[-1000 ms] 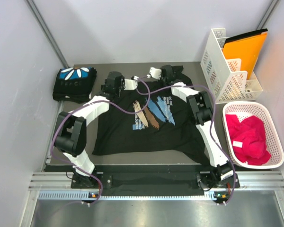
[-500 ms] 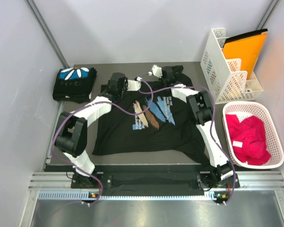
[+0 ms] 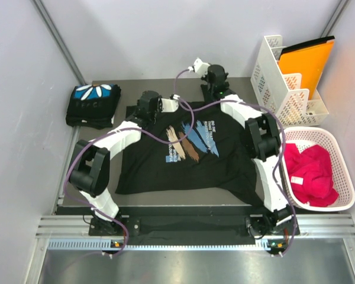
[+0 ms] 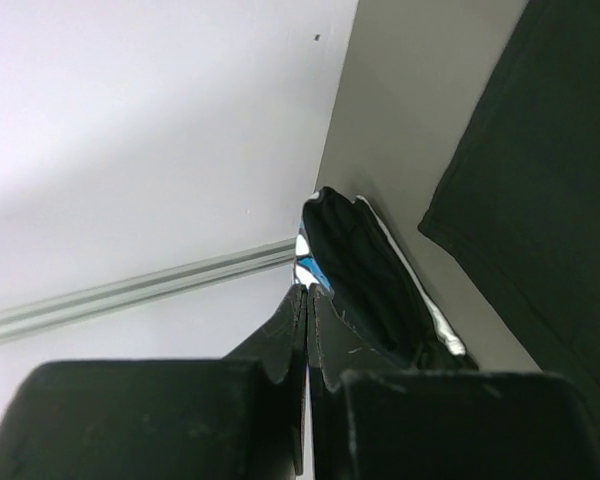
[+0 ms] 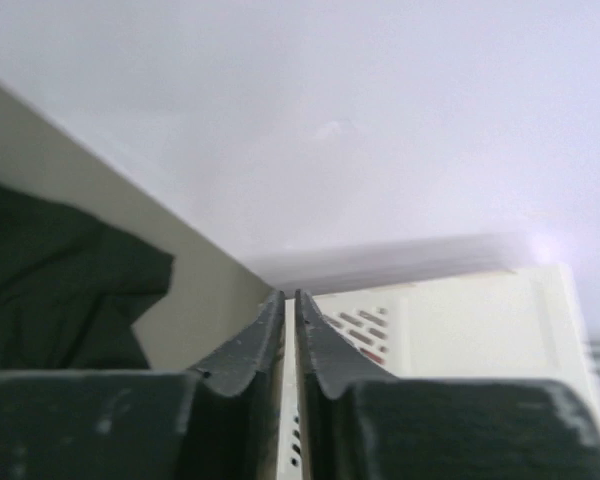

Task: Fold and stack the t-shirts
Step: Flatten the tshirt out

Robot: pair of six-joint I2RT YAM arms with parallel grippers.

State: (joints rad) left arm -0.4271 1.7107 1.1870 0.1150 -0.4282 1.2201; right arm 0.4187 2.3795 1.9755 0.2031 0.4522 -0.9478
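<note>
Jaws of both grippers pressed together, nothing pinched between them. Top view: right gripper (image 3: 215, 76) has lifted off the collar area of the spread t-shirt (image 3: 183, 163) and now sits beyond its far edge, over the back of the table (image 3: 165, 86); left gripper (image 3: 143, 106) has shifted slightly rightward since a second ago and hangs at the shirt's far left shoulder. Spread t-shirt: black, lying flat and open at table centre, blue-and-tan brush-stroke print (image 3: 192, 141) with white text facing up, near hem slightly uneven. Folded t-shirt (image 3: 93, 103): black, blue print with white petals on top, far left corner of the table, unchanged. White organizer (image 3: 278, 83) with orange folder (image 3: 307, 62) and white basket (image 3: 343, 171) of pink cloth (image 3: 310, 171) stand at right. Left wrist view: left gripper (image 4: 307, 295) closed, folded t-shirt (image 4: 360, 280) just ahead, edge of spread t-shirt (image 4: 540, 180) at right. Right wrist view: right gripper (image 5: 289, 300) closed, black cloth of the spread t-shirt (image 5: 50, 280) at lower left, organizer (image 5: 460, 320) at right.
</note>
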